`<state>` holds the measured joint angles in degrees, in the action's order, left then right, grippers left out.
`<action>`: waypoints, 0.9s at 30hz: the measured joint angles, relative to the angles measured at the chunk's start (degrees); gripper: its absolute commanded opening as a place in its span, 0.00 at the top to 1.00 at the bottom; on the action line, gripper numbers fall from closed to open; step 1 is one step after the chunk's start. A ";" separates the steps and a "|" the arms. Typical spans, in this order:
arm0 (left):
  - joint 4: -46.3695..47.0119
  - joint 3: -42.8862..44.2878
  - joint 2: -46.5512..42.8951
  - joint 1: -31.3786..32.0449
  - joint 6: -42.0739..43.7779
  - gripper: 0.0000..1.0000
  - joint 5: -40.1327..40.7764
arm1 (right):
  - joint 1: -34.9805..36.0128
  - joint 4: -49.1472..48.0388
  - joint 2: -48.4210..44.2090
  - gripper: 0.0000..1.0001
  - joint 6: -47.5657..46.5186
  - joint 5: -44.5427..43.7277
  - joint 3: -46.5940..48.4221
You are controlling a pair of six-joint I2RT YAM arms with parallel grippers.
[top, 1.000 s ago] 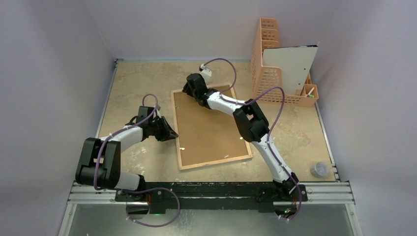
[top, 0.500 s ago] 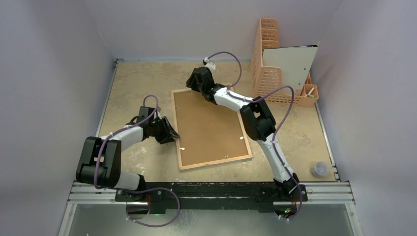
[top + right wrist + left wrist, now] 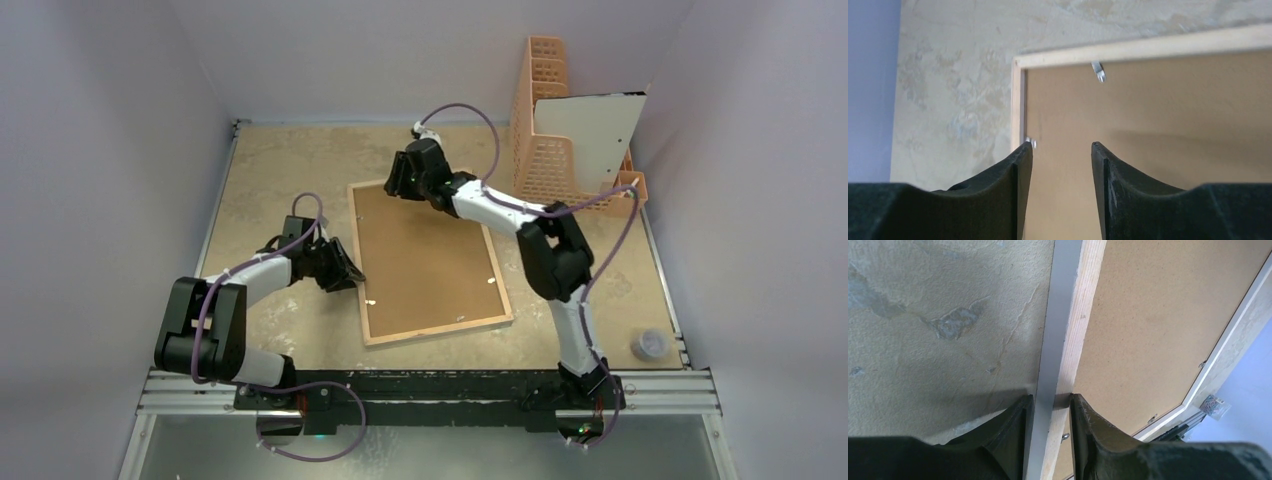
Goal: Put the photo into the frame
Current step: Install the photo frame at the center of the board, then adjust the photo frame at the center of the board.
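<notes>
Brown backing board (image 3: pixel 425 255) fills the picture frame (image 3: pixel 437 329), which lies face down at the middle of the table (image 3: pixel 280 170) in the top view. At the table's 2 o'clock a white sheet (image 3: pixel 590 135), perhaps the photo, stands in an orange basket (image 3: pixel 545 150). By that reading, nothing is loaded yet: the board must come out, the photo go in, and the board go back. The left gripper (image 3: pixel 345 272) sits at the frame's 9 o'clock edge. The right gripper (image 3: pixel 405 185) hangs over its 11 o'clock corner.

Left wrist view: the fingers (image 3: pixel 1015 425) stand on both sides of the light wood rim, opening as if to let go of the frame.

Right wrist view: the jaws stand apart and bare above the board. A metal tab (image 3: pixel 1098 71) sits at their 12 o'clock, under the far rim.

Since a second ago, the right gripper has risen and its elbow has swung farther toward 3 o'clock. The left arm and the frame have barely shifted.
</notes>
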<state>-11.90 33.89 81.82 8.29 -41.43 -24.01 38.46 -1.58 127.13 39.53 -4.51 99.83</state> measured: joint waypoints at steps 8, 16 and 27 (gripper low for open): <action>-6.16 3.91 0.33 0.09 2.10 0.49 3.50 | 0.02 5.79 -28.94 0.42 -2.89 -2.78 -24.61; -12.98 22.40 4.20 0.09 5.14 0.37 12.31 | 0.00 15.10 -50.62 0.29 -1.97 1.05 -48.19; -0.35 42.29 22.77 0.09 8.31 0.34 13.33 | 0.00 14.38 -69.68 0.27 1.97 16.76 -67.76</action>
<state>-12.25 76.18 104.60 8.38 -33.12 -10.68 38.46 12.80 57.45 41.50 12.25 32.08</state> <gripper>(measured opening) 0.658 0.715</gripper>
